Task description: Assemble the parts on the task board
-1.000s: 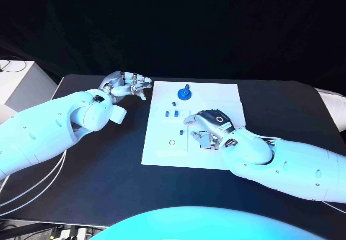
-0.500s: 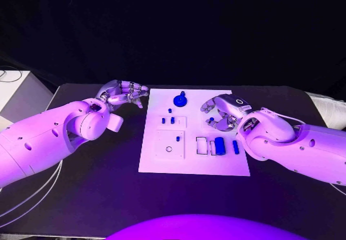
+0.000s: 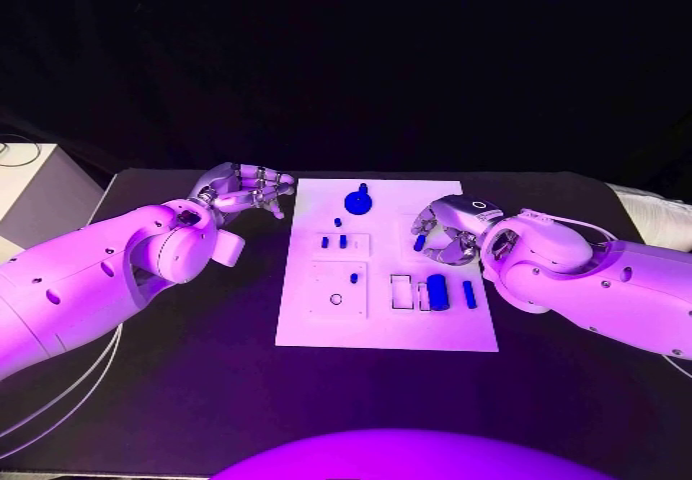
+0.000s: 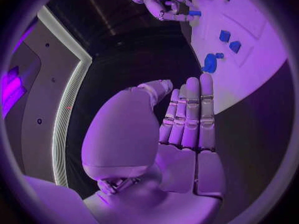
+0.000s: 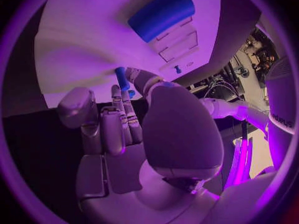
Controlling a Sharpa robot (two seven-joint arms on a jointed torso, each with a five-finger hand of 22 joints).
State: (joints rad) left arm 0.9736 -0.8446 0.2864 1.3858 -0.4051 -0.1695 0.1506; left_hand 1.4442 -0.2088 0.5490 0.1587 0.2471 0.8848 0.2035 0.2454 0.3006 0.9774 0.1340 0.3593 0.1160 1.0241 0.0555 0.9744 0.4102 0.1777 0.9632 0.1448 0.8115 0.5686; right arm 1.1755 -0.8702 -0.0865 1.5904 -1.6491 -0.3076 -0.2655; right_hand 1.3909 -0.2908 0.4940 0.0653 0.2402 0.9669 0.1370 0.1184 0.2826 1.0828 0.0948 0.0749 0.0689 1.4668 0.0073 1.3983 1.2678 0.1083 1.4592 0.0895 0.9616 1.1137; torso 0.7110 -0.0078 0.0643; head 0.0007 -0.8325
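Black counter [image 3: 173, 400] stretches out under coloured light, and in the middle of it lies the flat white task board [image 3: 389, 330], with dark cloth hanging behind.

Small blue parts are scattered over the board. A round blue knob-like part [image 3: 358, 199] sits near its far edge. Closer in, a pair of tiny blue pegs [image 3: 335, 241] stands in a square recess, and one more small blue peg [image 3: 353, 277] stands in the recess below it, next to a little ring [image 3: 336, 298]. Toward the right side of the board a short blue cylinder [image 3: 437, 291] lies in a rectangular slot, with a thinner blue bar [image 3: 469, 293] just beside it.

The robot's right hand [image 3: 446, 232] hovers over the right side of the board, farther back than the cylinder's slot. Its fingers [image 5: 124, 109] pinch a slim blue pin [image 3: 420, 242] at the tips, thumb against the others.

The left hand [image 3: 248, 186] is off the board, over the bare counter by the board's far left corner. Its fingers [image 4: 190, 114] lie straight and pressed side by side, holding nothing.
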